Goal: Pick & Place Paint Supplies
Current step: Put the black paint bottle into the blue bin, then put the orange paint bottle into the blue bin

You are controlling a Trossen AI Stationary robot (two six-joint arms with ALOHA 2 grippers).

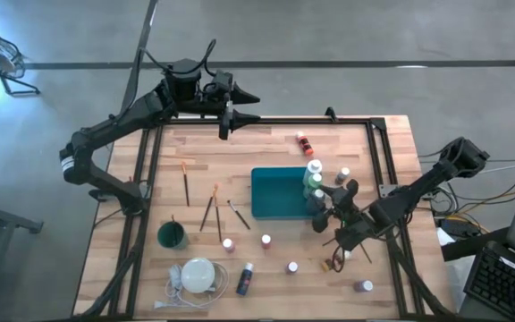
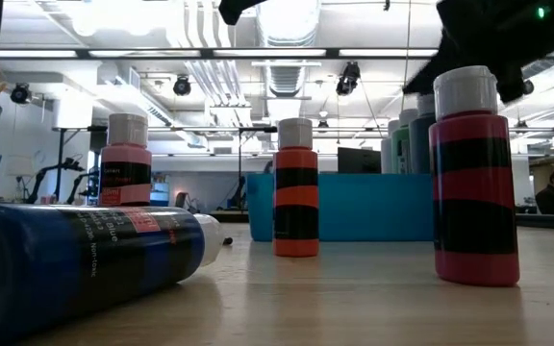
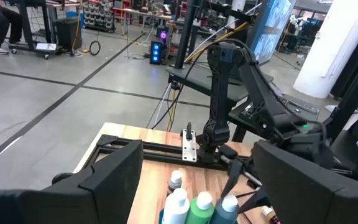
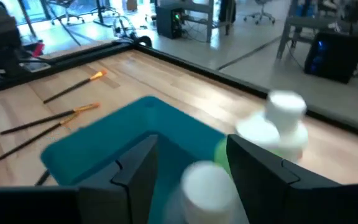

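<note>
A teal tray lies mid-table. Several white-capped paint bottles stand upright at its right end, also seen in the left wrist view. My right gripper hovers there, open. In its wrist view the fingers stand on either side of one bottle's white cap, and a green bottle stands just beyond. My left gripper hangs raised over the table's far edge, open with nothing between its fingers. Thin brushes lie flat left of the tray.
Loose bottles stand near the front edge, and a blue one lies on its side. A red bottle lies at the far right. A green cup and a white corded disc sit front left.
</note>
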